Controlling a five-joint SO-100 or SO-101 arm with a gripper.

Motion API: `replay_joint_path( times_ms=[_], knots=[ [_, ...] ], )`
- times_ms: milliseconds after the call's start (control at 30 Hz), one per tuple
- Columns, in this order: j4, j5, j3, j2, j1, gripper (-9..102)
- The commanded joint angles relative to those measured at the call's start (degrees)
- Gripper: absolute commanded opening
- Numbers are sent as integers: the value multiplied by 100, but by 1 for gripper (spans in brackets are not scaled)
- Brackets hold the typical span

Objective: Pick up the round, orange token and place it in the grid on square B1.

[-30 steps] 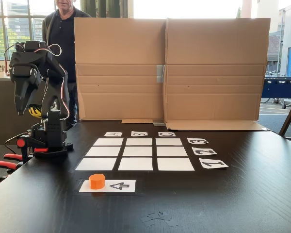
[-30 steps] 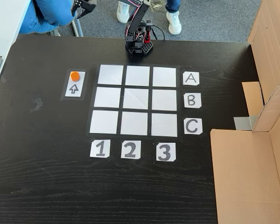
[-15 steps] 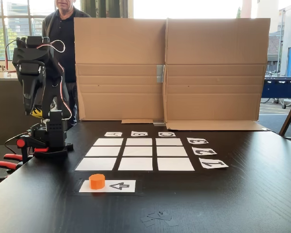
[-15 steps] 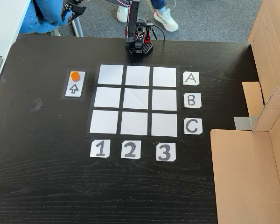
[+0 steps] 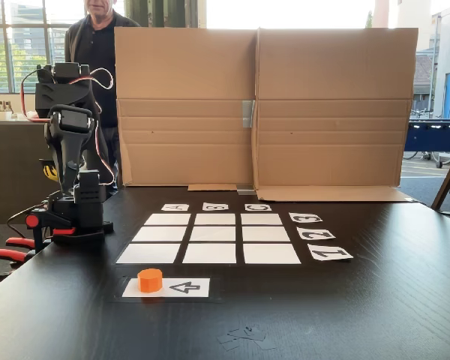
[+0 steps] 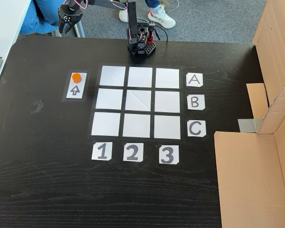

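The token [image 6: 76, 77] sat on the arrow card [image 6: 76, 85], left of the grid [image 6: 139, 102]. The gripper [image 6: 63, 24] hung past the table's far-left edge; whether its fingers were apart, I cannot tell.

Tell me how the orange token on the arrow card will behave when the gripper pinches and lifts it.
The token looks like a short, solid plastic block standing flat on the arrow card, so it is probably stiff and light. It is wider than tall, so unlikely to tip. Its flat-faceted side may slip or twist between the fingers of the gripper; knocked onto its side, it could roll.
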Motion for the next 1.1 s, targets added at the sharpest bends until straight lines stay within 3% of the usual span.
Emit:
replay_joint_path(
  times_ms=[0,133,1067],
  knots=[
    [26,-246,-369,-97,-167,4],
    [26,-510,-562,-378,-404,5],
    [62,-1556,-826,-1872,-1362,56]
  ],
)
